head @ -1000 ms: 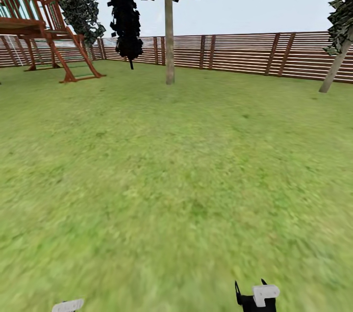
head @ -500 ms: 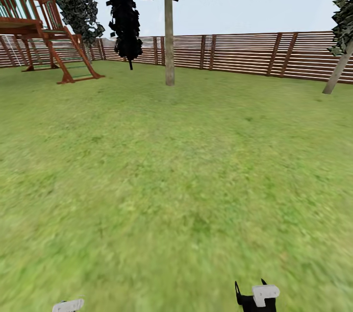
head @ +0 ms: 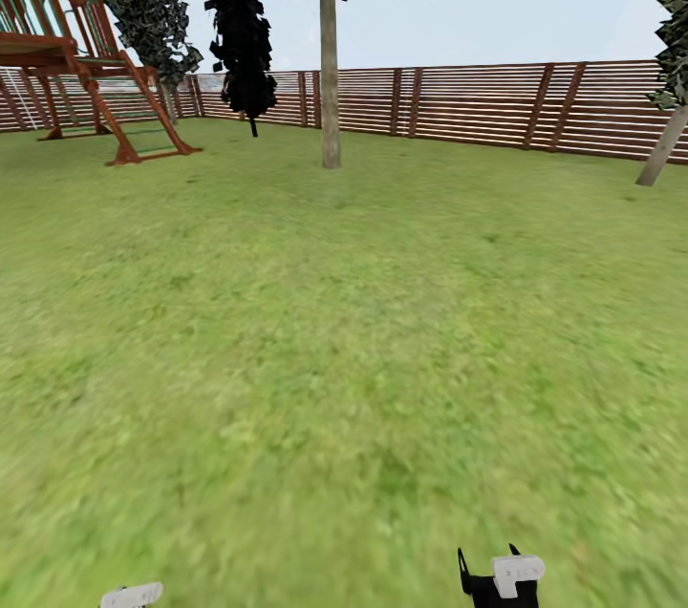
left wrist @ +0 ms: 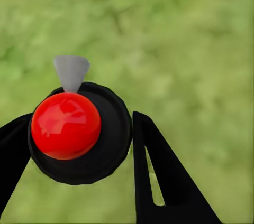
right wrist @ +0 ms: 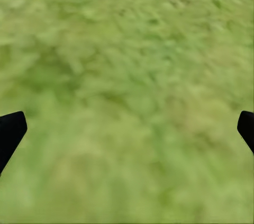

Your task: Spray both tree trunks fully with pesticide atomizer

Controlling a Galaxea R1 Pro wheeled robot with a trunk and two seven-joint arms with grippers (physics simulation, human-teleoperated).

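Left gripper [left wrist: 79, 145] has its black fingers [left wrist: 164, 182] pinched around the pesticide atomizer [left wrist: 66, 125] — glossy red top, black round body, a grey cone of a nozzle poking out ahead — and it hangs over blurred green grass [left wrist: 190, 49], clear of the ground. So the pickup looks done; spraying is what's left.

Right gripper [right wrist: 127, 129] is spread wide, its two dark tips at the far edges of its wrist view, nothing between them but lawn. From the head camera a black-and-white piece of that arm sits low at the frame's edge, and a small white piece of the left arm shows at the other lower corner.

Now the change — over the last second the whole head view has slid: the near tree trunk [head: 330, 63] sits a touch lower in frame, the leaning trunk [head: 662, 149] at the right has drifted toward the edge, and the red wooden play tower [head: 67, 44] has shifted left. That's the camera travelling, not the garden — the robot appears to be rolling forward and turning slightly toward the straight trunk ahead.

That trunk stands well away across open grass, in front of the brown slatted fence [head: 478, 106], with a near-black conifer [head: 244, 34] just beside it. My read: we're in transit, too far out for any spray to land, and the second trunk comes later.
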